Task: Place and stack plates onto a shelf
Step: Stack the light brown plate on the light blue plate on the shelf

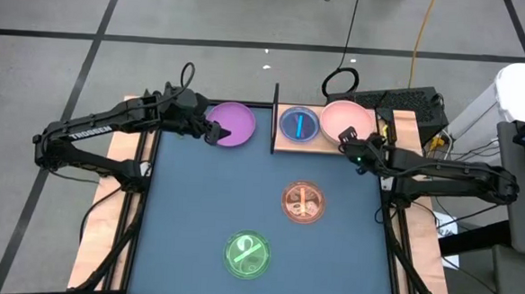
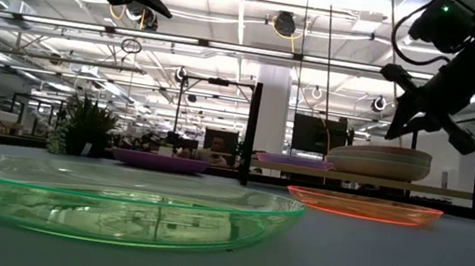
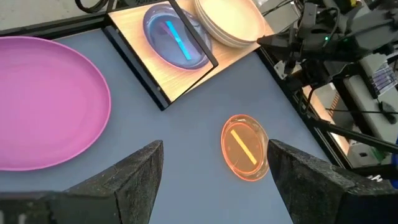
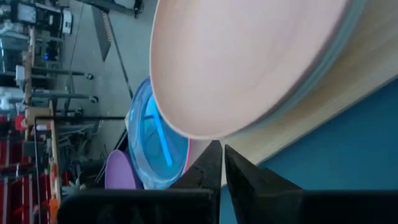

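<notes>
Your left tool [image 1: 215, 134] hangs above the near edge of the purple plate [image 1: 231, 124], which lies flat on the blue desk [image 1: 196, 216] just left of the shelf's black upright [image 1: 274, 119]. Its fingers [image 3: 134, 177] are spread wide, with nothing between them and nothing touching them; the low view shows the tool well above the desk.

Your right tool [image 1: 345, 142] sits at the front edge of the shelf [image 1: 285, 145], beside the stack of large plates with the pink plate [image 1: 347, 118] on top. Its fingers [image 4: 208, 167] are drawn almost together, only a thin slit between them, and they grip nothing; the low view puts them above and to the right of the stack, not touching it.

On the shelf, the cyan plate [image 1: 299, 124] lies next to the upright, on top of another translucent plate whose reddish rim shows beneath it. The orange-brown plate [image 1: 303, 203] and the green plate [image 1: 247, 255] lie apart on the desk, each with a stick-like piece inside.
</notes>
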